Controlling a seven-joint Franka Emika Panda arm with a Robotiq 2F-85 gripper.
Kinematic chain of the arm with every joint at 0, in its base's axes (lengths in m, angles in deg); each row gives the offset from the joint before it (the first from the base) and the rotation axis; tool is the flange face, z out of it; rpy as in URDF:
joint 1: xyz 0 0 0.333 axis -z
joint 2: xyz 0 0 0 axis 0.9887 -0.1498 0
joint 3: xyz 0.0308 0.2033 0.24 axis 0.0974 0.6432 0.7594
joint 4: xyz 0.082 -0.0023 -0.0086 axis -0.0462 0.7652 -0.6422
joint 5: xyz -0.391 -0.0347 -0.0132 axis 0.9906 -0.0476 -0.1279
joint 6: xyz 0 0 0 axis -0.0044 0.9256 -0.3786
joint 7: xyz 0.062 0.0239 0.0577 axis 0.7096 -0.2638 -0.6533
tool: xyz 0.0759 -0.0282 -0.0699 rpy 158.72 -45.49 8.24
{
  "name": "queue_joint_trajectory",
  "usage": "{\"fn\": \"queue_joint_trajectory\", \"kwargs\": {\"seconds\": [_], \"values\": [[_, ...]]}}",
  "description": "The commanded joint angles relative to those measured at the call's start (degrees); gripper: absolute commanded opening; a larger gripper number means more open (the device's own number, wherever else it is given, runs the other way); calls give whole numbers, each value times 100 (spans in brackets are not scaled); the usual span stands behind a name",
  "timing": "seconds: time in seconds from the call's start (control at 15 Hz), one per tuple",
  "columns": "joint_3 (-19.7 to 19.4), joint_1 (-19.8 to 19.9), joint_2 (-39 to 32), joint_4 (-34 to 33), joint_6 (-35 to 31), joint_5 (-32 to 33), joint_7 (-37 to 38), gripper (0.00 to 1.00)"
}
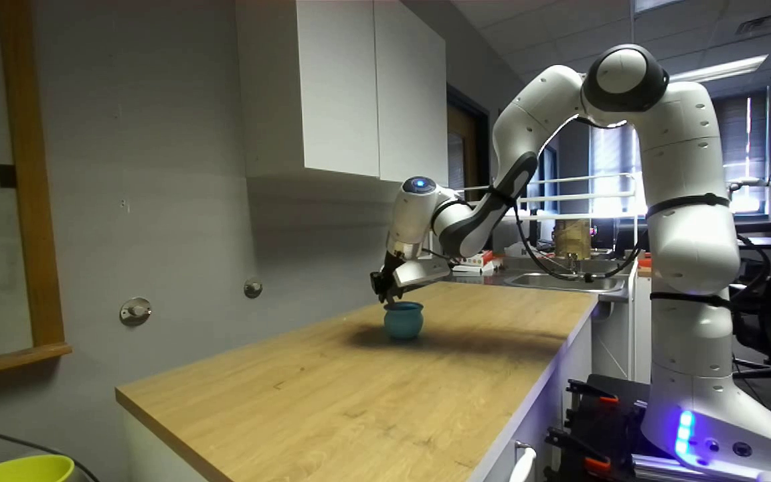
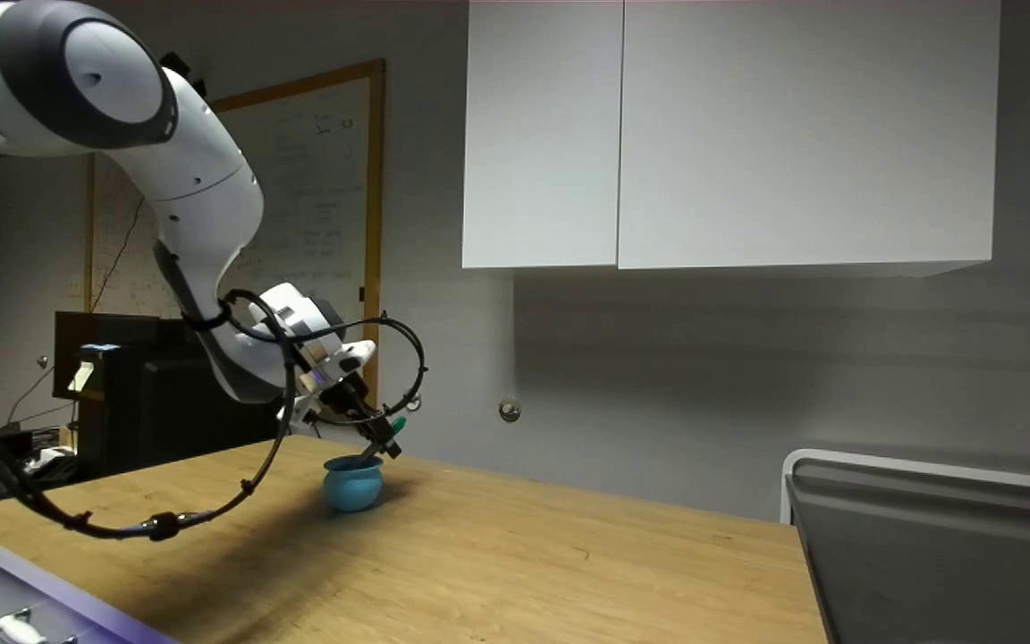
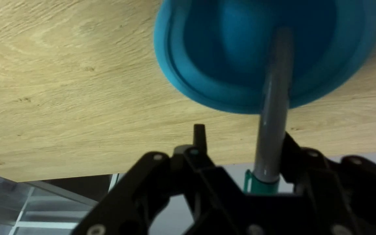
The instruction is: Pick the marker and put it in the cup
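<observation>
The teal cup (image 1: pixel 403 323) stands upright on the wooden counter, in both exterior views (image 2: pixel 352 489). In the wrist view the cup (image 3: pixel 184 78) is at the top right. The marker (image 3: pixel 273 130) has a grey barrel and green cap; it slants over the cup's near rim, its lower end inside the cup. Its green end (image 2: pixel 400 424) shows by the fingers in an exterior view. My gripper (image 3: pixel 242 138) is open, just above the cup (image 1: pixel 387 289). The marker lies between the fingers, against or very near the right finger, with a wide gap to the left finger.
The wooden counter (image 1: pixel 332 388) runs along a grey wall behind the gripper. White wall cabinets (image 1: pixel 338 87) hang above. A sink (image 1: pixel 563 282) and boxes (image 1: pixel 476 262) are at the counter's far end. A cable loop (image 2: pixel 403 335) hangs from the arm.
</observation>
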Motion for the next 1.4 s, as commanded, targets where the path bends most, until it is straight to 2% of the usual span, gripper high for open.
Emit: {"fn": "queue_joint_trajectory", "kwargs": {"seconds": [0.0,0.13,0.6,0.8,0.87,1.07,1.2,1.33], "values": [[6,-52,-61,-82,81,180,235,87],[14,-58,-48,-77,101,96,163,100],[128,-90,108,45,24,-658,-424,100],[219,-98,174,104,-28,-1182,-864,100],[15,-335,225,129,-52,-1419,-1068,100],[-8,-476,344,141,13,-1957,-1539,100],[43,-558,485,200,103,-2682,-2175,100],[130,-660,618,290,262,-3748,-3109,100]]}}
